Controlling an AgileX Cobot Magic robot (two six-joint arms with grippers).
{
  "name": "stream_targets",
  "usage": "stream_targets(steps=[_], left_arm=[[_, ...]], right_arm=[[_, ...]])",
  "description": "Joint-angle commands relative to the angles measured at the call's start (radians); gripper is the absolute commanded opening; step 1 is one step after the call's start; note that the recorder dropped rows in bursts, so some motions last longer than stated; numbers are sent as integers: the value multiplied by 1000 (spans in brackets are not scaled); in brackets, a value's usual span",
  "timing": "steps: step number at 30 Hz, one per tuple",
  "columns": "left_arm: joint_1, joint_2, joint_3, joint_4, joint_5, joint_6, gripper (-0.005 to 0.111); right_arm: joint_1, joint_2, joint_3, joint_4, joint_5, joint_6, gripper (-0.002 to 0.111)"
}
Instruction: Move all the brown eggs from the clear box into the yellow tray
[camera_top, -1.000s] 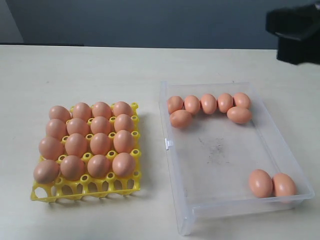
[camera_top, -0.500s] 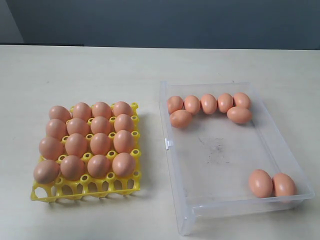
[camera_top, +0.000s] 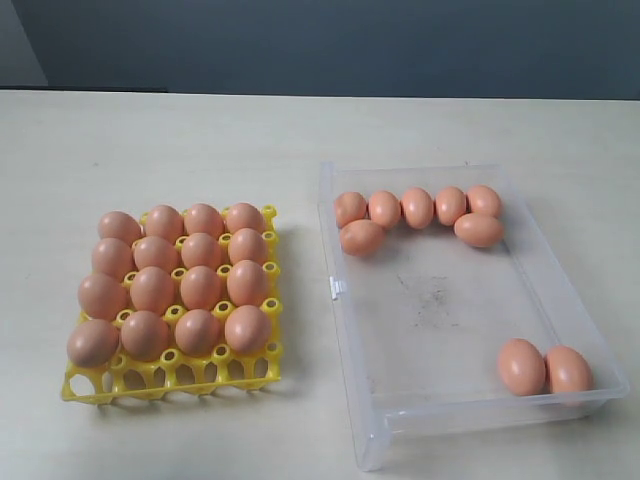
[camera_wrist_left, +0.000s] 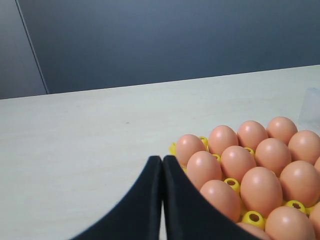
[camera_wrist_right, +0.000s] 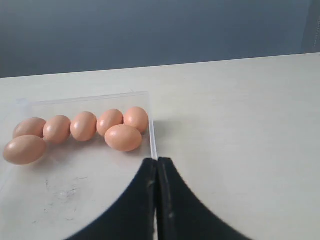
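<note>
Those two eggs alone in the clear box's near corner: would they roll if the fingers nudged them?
Probably: the two eggs rest loose on the clear box, whose floor is flat and bare, with no cups holding them. Their smooth rounded shells look apt to slip from a loose pinch. The low walls beside them should stop a long roll.

The eggs (camera_top: 201, 285) are plain orange-brown. The egg tray (camera_top: 150, 379) is bright yellow. The box (camera_top: 440, 345) is transparent, with faint grey scratches (camera_top: 432, 297). The table (camera_top: 200, 140) is pale cream, the wall (camera_top: 300, 40) dark blue-grey.
</note>
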Motion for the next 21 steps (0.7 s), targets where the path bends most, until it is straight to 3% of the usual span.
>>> stream_targets(steps=[1, 21], left_arm=[[-11, -5, -1, 1, 0, -1, 0], [-11, -5, -1, 1, 0, -1, 0]], right_arm=[[-6, -8, 3, 6, 6, -4, -1], [-6, -8, 3, 6, -3, -2, -1]])
